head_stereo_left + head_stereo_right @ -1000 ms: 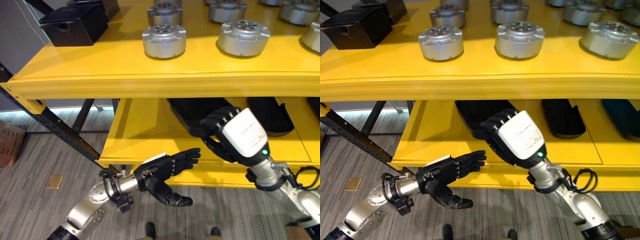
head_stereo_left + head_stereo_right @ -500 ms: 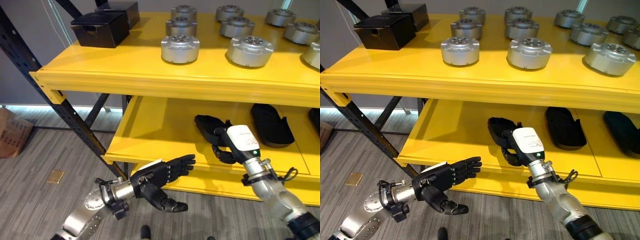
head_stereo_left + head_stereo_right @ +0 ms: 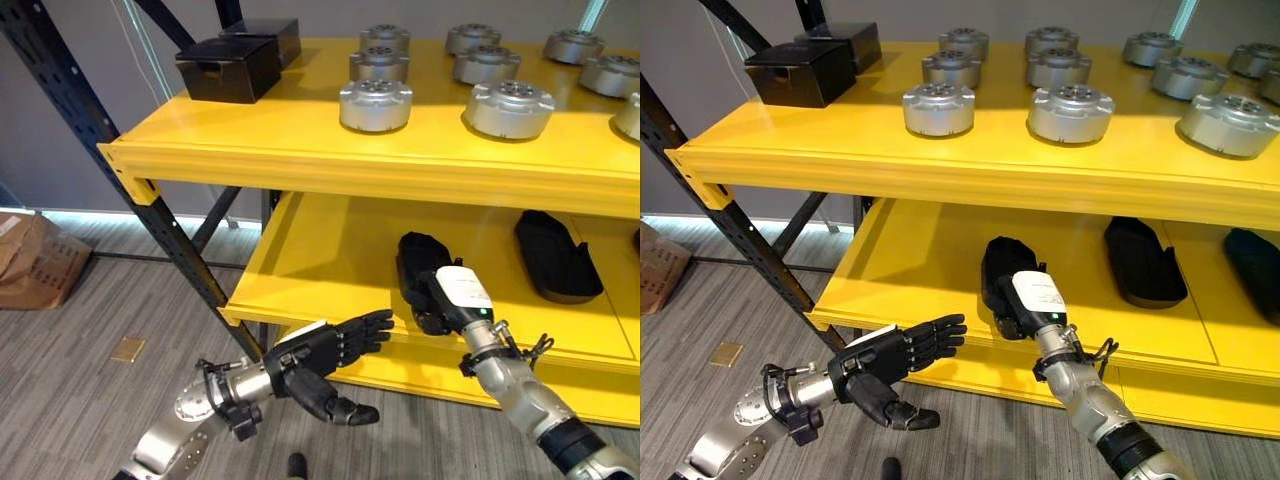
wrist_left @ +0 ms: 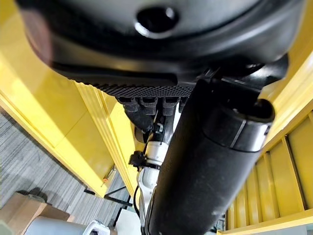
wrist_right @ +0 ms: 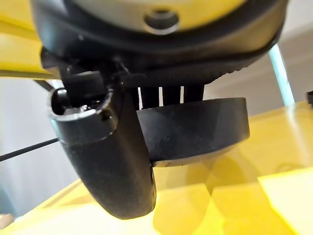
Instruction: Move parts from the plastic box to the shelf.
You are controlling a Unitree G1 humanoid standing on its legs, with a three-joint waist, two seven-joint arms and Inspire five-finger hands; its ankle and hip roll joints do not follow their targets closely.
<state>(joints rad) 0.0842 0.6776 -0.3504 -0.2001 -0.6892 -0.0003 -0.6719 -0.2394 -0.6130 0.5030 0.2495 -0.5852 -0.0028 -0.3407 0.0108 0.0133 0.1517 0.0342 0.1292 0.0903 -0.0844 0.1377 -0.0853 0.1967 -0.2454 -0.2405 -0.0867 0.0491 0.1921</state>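
Right hand (image 3: pixel 1028 305) at lower shelf (image 3: pixel 910 280) front edge, fingers curled round black part (image 5: pixel 195 128). Left hand (image 3: pixel 325 355) open, empty, below shelf. Silver parts (image 3: pixel 376 104) on upper shelf.

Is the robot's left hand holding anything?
No. The left hand hangs open in front of the lower shelf, fingers straight, nothing in it.

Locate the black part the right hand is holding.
The black part is held just above the lower yellow shelf, left of another black part, with the right hand at its near end. The left hand hangs below the shelf edge.
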